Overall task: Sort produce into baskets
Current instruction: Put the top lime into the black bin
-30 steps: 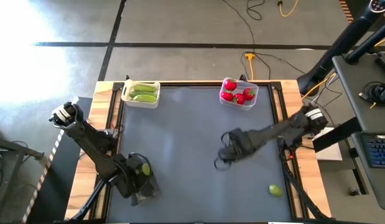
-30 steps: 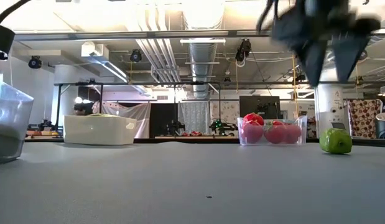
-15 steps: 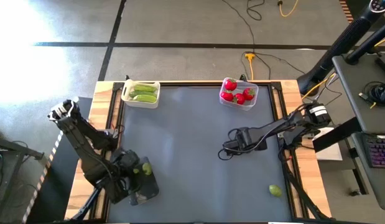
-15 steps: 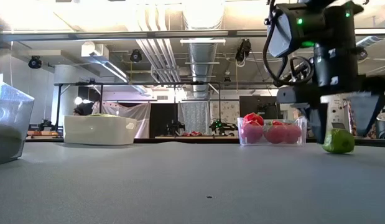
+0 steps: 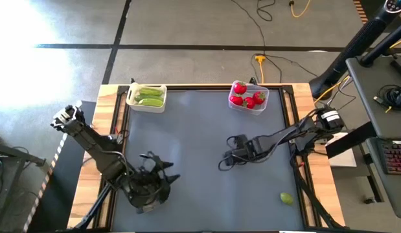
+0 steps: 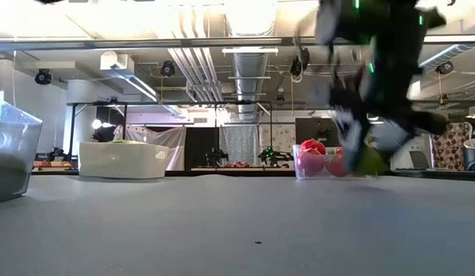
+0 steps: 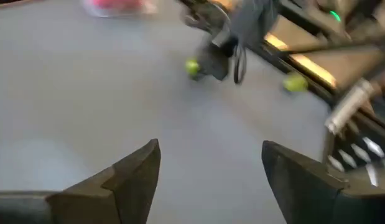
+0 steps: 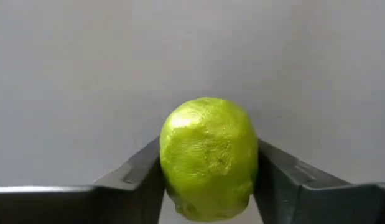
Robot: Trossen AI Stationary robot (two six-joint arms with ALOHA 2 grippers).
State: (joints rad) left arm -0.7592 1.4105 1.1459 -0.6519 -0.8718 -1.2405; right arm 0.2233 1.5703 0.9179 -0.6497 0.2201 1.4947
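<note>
Round lime-green fruit (image 8: 209, 158) pinched between my right gripper (image 8: 208, 180) fingers, underside hidden; left gripper (image 7: 211, 171) spread open, empty, over grey table mat (image 5: 194, 129); low view blurred.

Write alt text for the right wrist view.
A lime-green fruit sits clamped between the right gripper's two dark fingers, filling the lower middle of the picture. Behind it is only the plain grey table.

Right gripper (image 8: 208, 180) now clamps lime (image 8: 208, 157); left gripper (image 7: 211, 171) lifted from the table.
</note>
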